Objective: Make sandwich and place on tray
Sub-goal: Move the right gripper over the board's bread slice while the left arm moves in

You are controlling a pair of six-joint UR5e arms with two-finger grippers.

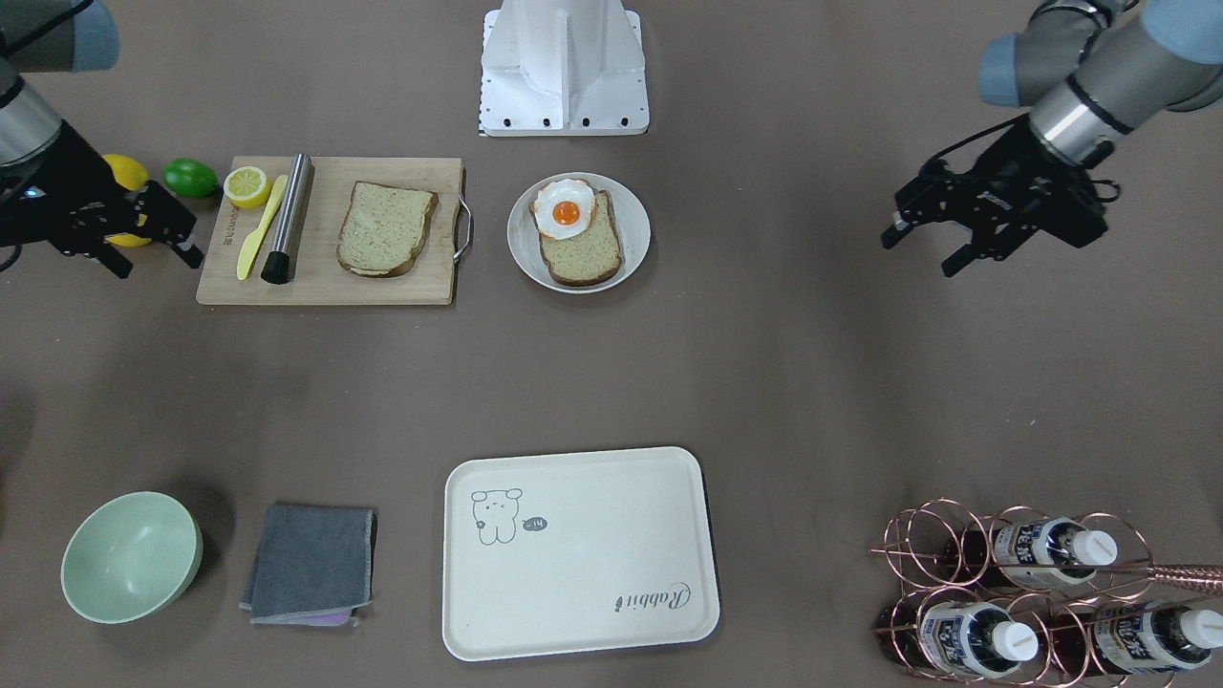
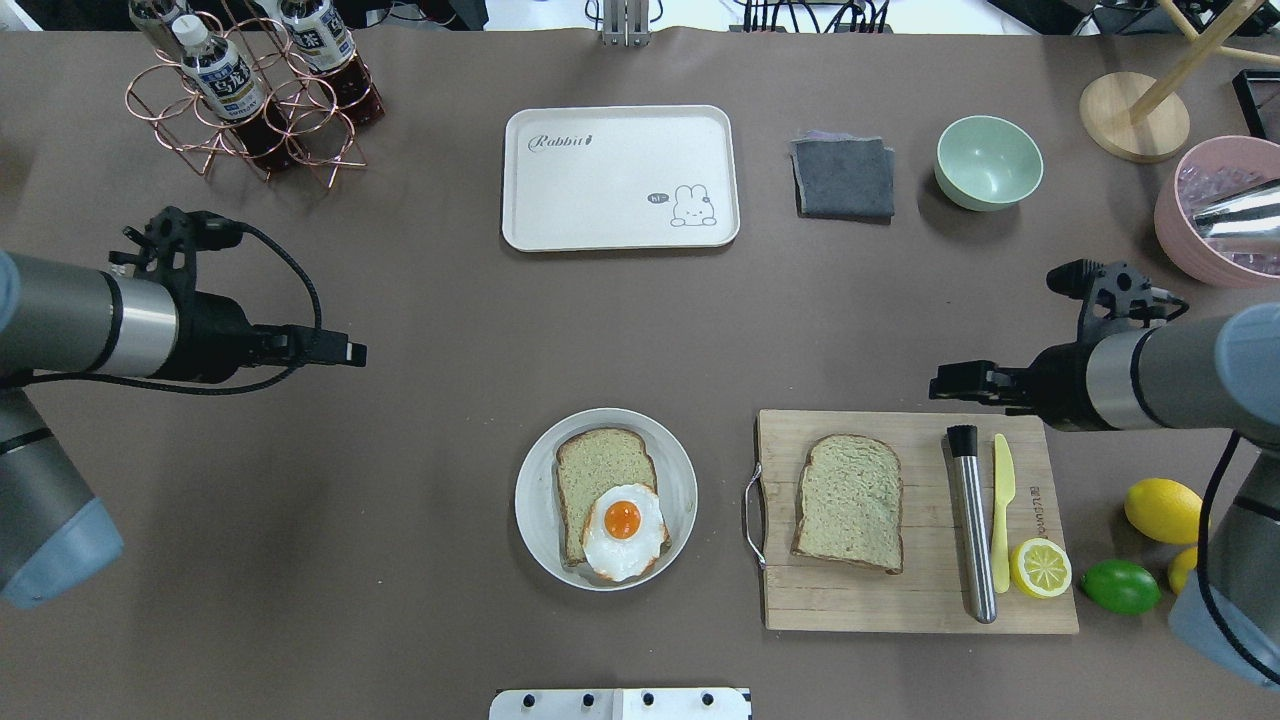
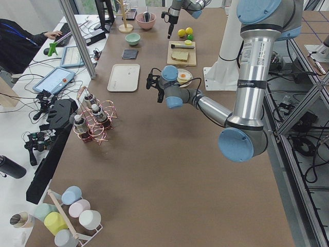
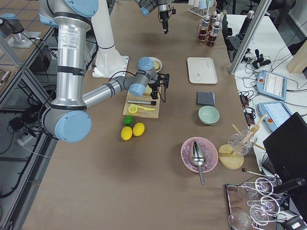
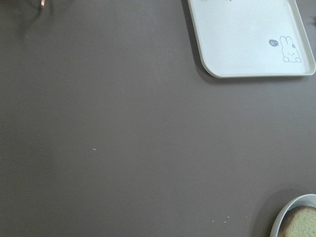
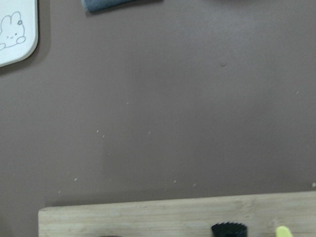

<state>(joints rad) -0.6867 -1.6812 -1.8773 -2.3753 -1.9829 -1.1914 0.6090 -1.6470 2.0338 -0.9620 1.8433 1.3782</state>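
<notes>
No stacked sandwich shows; its parts lie apart. One bread slice [image 1: 588, 253] [image 2: 598, 465] lies on a round white plate [image 1: 521, 244] [image 2: 535, 500] with the fried egg [image 1: 564, 208] [image 2: 624, 530] on its edge nearest the robot. The other slice [image 1: 385, 229] [image 2: 850, 500] lies on the wooden cutting board [image 1: 325, 282]. The cream tray [image 1: 583, 573] [image 2: 600, 190] [image 5: 242, 39] is bare. My left gripper [image 1: 922, 253] [image 2: 350, 352] is open and empty, hovering out to the plate's side. My right gripper [image 1: 158, 260] [image 2: 940, 383] is open and empty by the board's far corner.
On the board lie a metal muddler [image 2: 970, 520], a yellow knife [image 2: 1002, 510] and a lemon half [image 2: 1040, 567]. Lemons [image 2: 1162, 510] and a lime [image 2: 1120, 586] sit beside it. A grey cloth [image 2: 843, 177], green bowl [image 2: 988, 162], bottle rack [image 2: 245, 100] and pink bowl [image 2: 1215, 225] line the far side.
</notes>
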